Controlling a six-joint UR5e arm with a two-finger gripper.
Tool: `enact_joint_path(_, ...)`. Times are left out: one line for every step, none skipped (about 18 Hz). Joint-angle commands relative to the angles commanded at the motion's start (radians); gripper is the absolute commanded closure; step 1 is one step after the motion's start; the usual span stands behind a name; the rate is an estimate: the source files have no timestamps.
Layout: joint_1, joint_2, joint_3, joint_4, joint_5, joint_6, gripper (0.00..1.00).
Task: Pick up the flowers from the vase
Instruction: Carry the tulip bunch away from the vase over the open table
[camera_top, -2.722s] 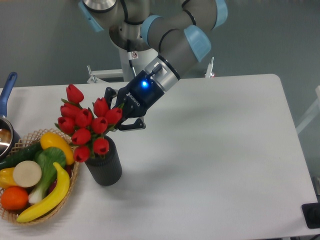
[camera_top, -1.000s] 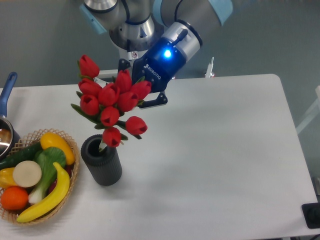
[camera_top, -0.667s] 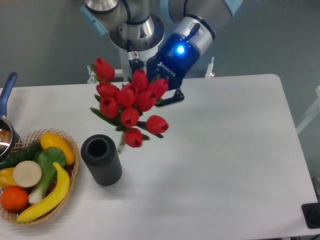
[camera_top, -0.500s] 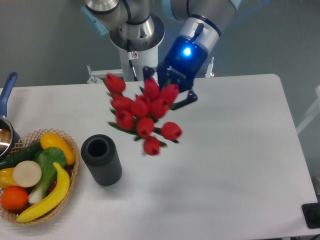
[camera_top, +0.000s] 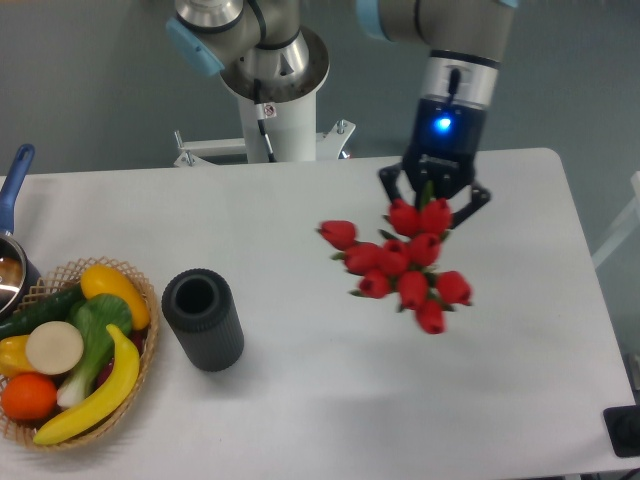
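Note:
The flowers (camera_top: 402, 262), a bunch of red tulip buds with green leaves, hang in the air over the right half of the table, well clear of the vase. My gripper (camera_top: 432, 203) points down and is shut on the stems behind the buds, its blue light glowing above. The vase (camera_top: 203, 319), a dark ribbed cylinder, stands upright at the left of the table with its round mouth open and nothing in it.
A wicker basket (camera_top: 137, 378) of fruit and vegetables sits at the left edge, next to the vase. A blue-handled metal pot (camera_top: 12, 211) shows at the far left. The arm's white base post (camera_top: 283, 125) rises behind the table.
The flowers came up out of the vase and travelled right across the table in my gripper. The vase stayed in place and now stands without them.

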Motion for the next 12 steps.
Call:
enact_joint_path(-0.003, -0.003, 0.002, 0.0, 0.041, 0.003, 0.91)
enact_joint_path(-0.006, -0.008, 0.003, 0.0, 0.084, 0.008, 0.9)
enact_joint_path(-0.012, -0.015, 0.003, -0.002, 0.143, 0.012, 0.9)
enact_joint_path(-0.03, -0.02, 0.002, 0.0, 0.198, 0.015, 0.9)
enact_joint_path(-0.06, -0.025, 0.011, -0.002, 0.248, 0.021, 0.89)
enact_joint_path(-0.084, -0.034, 0.02, -0.003, 0.296, 0.032, 0.88)
enact_joint_path(-0.101, -0.038, 0.026, -0.008, 0.333, 0.038, 0.87)
enact_joint_path(-0.106, -0.043, 0.028, -0.03, 0.365, 0.041, 0.87)
enact_joint_path(-0.112, -0.049, 0.037, -0.064, 0.382, 0.044, 0.87)
enact_joint_path(-0.13, -0.052, 0.047, -0.108, 0.392, 0.051, 0.87)
enact_joint_path(-0.138, -0.055, 0.055, -0.142, 0.41, 0.063, 0.87)
enact_joint_path(-0.146, -0.057, 0.055, -0.156, 0.43, 0.064, 0.87)
